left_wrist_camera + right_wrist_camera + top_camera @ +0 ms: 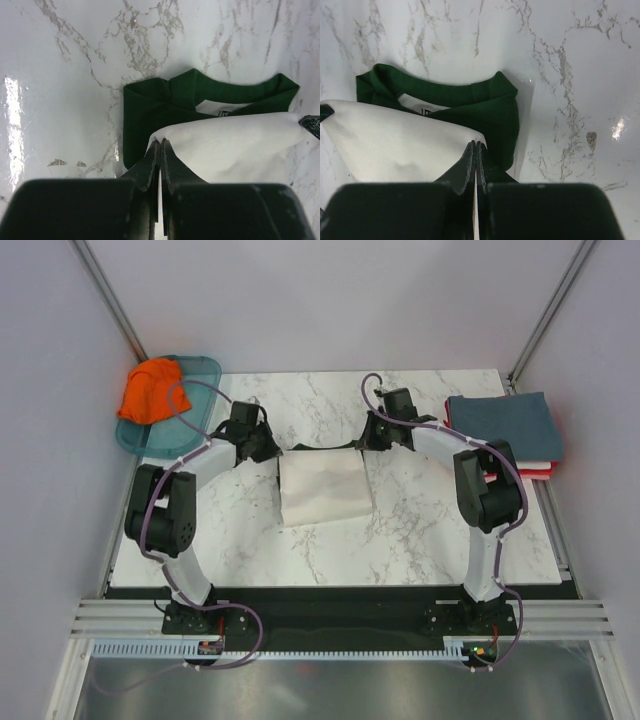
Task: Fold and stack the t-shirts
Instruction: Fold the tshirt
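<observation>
The cream t-shirt (324,488) with dark green sleeves and collar lies partly folded at the table's middle. My left gripper (268,448) is shut on its far left cream corner, seen in the left wrist view (160,142). My right gripper (372,440) is shut on the far right cream corner, seen in the right wrist view (476,144). The cream fold (225,145) lies over the green sleeves and collar (470,100). An orange t-shirt (152,390) is bunched in the teal tray. A slate-blue t-shirt (503,426) tops a folded stack at the right, with white and red edges (535,471) below it.
The translucent teal tray (200,368) sits at the far left corner of the marble table (420,530). Grey walls close in on the left, right and back. A metal rail (320,620) runs along the near edge by the arm bases.
</observation>
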`<state>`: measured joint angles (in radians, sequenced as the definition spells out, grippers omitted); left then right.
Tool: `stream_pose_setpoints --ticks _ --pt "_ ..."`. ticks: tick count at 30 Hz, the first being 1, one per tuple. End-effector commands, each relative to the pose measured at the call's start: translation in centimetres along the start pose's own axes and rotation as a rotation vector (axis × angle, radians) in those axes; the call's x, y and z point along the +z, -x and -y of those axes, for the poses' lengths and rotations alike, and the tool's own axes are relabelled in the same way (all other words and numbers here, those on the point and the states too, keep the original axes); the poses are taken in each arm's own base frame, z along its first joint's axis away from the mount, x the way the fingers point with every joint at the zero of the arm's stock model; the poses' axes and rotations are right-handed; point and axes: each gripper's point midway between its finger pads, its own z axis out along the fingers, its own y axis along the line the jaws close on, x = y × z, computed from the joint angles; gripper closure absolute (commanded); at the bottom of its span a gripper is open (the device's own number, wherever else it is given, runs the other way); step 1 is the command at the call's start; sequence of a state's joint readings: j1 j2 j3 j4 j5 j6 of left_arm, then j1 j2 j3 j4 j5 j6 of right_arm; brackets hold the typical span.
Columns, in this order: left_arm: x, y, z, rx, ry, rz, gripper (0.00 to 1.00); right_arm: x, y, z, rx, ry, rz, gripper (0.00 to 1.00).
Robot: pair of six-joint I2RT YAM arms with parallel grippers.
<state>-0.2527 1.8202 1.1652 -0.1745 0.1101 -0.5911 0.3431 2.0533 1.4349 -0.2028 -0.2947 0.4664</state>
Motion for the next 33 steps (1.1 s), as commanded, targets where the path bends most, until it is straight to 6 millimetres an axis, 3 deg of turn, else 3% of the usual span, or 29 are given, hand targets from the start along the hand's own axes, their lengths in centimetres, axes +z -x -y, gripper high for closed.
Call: stream_pose_setpoints --ticks 1,7,11,14,15,16,17,18,19,20,21,22,23,24,26,27,28,29,30,31,32,33 --pt "-3.8 2.9 1.8 0.064 -0.048 0.105 0.98 -3.7 3.2 -3.0 -0.04 0.065 0.107 1.0" --pt "-6.1 3.7 2.5 0.063 -0.063 0.141 0.98 -5.7 4.6 -4.3 -0.044 0.089 0.155 1.0" --pt "-5.7 4.7 2.8 0.05 -0.069 0.145 0.98 -5.7 5.9 -4.4 -0.033 0.095 0.172 1.0" --pt "-4.5 5.7 2.7 0.033 -0.058 0.15 0.98 -5.1 7.3 -4.0 -0.019 0.092 0.19 1.0" --pt "-4.1 6.1 2.6 0.029 -0.053 0.153 0.98 -4.0 7.2 -3.2 -0.012 0.076 0.178 1.0" --pt "-4.0 7.4 2.9 0.028 -0.058 0.179 0.98 -3.6 7.5 -2.8 -0.003 0.072 0.178 1.0" --pt "-2.3 7.2 2.0 0.014 -0.035 0.161 0.98 -3.3 8.4 -3.0 -0.005 0.076 0.193 1.0" --pt "-1.7 7.5 2.1 0.008 -0.04 0.156 0.98 -1.7 8.0 -1.9 0.016 0.06 0.17 1.0" --pt "-1.4 9.1 2.2 -0.003 -0.051 0.173 0.98 -1.1 8.3 -1.6 0.022 0.065 0.166 1.0" --pt "0.3 8.7 1.7 -0.022 -0.045 0.147 0.98 -0.8 9.5 -2.0 0.019 0.083 0.184 1.0" --pt "1.3 9.0 1.4 -0.027 -0.047 0.142 0.98 0.7 9.2 -1.3 0.029 0.077 0.169 0.78" --pt "1.7 10.1 2.1 -0.025 -0.063 0.157 0.79 1.2 9.5 -1.3 0.029 0.079 0.172 0.57" --pt "2.3 10.1 2.2 -0.014 -0.072 0.141 0.66 1.4 10.2 -1.4 0.028 0.085 0.182 0.46" --pt "3.4 9.5 2.0 -0.015 -0.074 0.109 0.54 1.7 9.9 -1.3 0.027 0.085 0.177 0.38" --pt "2.9 9.5 2.0 -0.013 -0.072 0.115 0.39 1.0 10.1 -1.3 0.023 0.075 0.195 0.34" --pt "1.8 10.3 2.5 -0.006 -0.082 0.155 0.37 -0.1 9.9 -1.7 0.015 0.086 0.217 0.33" --pt "1.3 9.4 2.0 -0.006 -0.074 0.149 0.36 -0.9 9.9 -1.8 0.009 0.088 0.23 0.34" --pt "0.7 9.2 2.0 0.0 -0.078 0.154 0.36 -1.0 8.3 -1.2 0.02 0.078 0.207 0.35" --pt "-1.3 9.9 2.9 0.009 -0.1 0.187 0.36 -2.9 9.0 -2.5 0.004 0.112 0.249 0.38" --pt "-1.7 8.4 2.2 0.006 -0.089 0.165 0.37 -3.7 8.7 -2.8 0.011 0.126 0.253 0.41" --pt "-2.6 7.9 2.3 0.003 -0.096 0.164 0.37 -3.9 6.5 -2.9 0.018 0.15 0.211 0.43" --pt "-3.7 7.4 2.6 0.004 -0.111 0.166 0.39 -5.6 6.5 -4.2 0.004 0.184 0.227 0.48"
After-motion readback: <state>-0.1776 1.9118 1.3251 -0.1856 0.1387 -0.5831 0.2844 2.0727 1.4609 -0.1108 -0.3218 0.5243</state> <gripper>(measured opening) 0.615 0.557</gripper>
